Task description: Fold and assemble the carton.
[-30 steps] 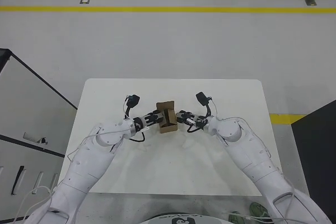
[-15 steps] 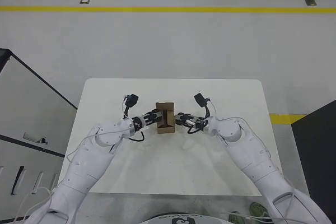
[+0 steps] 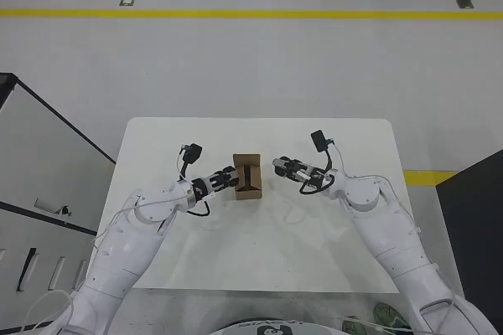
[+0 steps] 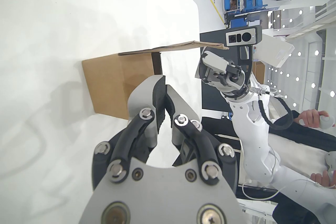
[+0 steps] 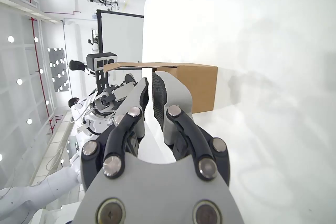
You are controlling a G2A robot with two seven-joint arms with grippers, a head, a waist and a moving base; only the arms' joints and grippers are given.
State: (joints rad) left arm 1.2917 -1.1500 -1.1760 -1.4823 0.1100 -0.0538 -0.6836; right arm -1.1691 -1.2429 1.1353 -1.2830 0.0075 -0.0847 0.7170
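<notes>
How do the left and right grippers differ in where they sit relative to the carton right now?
The left gripper sits right at the carton's side, contact unclear; the right gripper is apart from it, with bare table between. The left gripper lines up with the carton's middle; the right gripper points nearer its far end. Both are shut, hold nothing, and face the carton from opposite sides.

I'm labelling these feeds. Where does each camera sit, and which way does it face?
Top view: above the arms, looking down at the table; both arms show, flanking the carton.
Left wrist view: on the left wrist, looking past the left gripper at the carton, the right gripper beyond.
Right wrist view: on the right wrist, facing back across the carton past its own gripper.
Shared: the wrist views both show the carton.
</notes>
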